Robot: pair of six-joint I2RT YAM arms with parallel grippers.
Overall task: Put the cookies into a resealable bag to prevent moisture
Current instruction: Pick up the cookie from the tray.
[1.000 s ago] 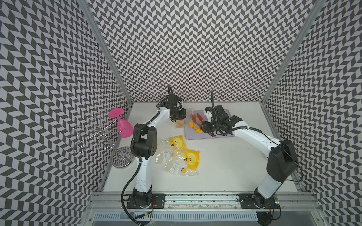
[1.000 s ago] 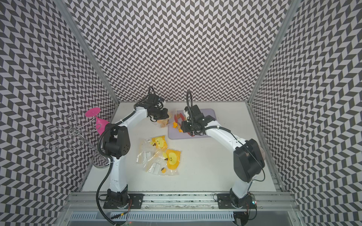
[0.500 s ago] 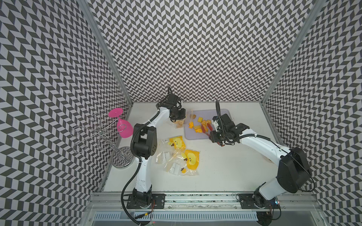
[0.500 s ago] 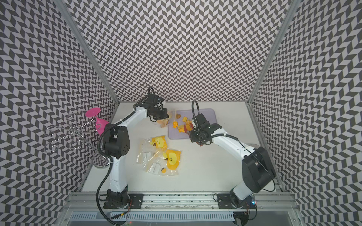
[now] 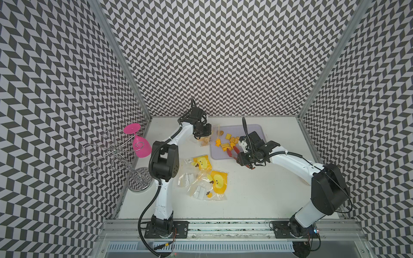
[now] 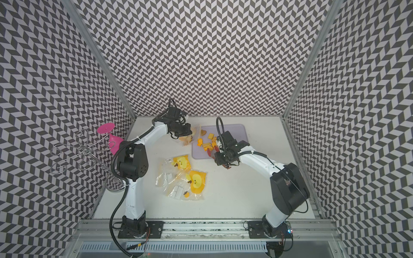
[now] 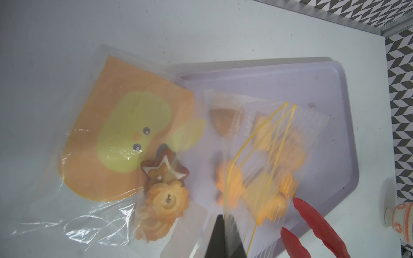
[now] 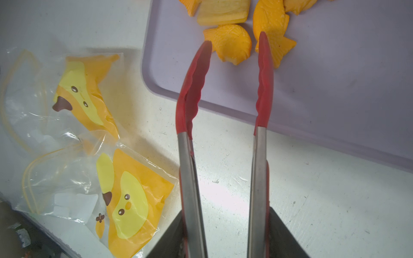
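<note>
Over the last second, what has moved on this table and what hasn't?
The right gripper, part open and holding the red-tipped tongs, drew back from over the purple tray toward its near edge; the tongs are open and empty. Unchanged: the left gripper shut on the resealable bag, the cookies on the tray, the spare bags.

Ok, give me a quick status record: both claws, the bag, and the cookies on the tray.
left claw: shut on bag, at tray edge
bag contents: at least two cookies
right claw: part open, holding tongs
tongs tips: apart, nothing gripped, at fish cookies on tray
tray: several cookies left
spare bags: two, on table
</note>
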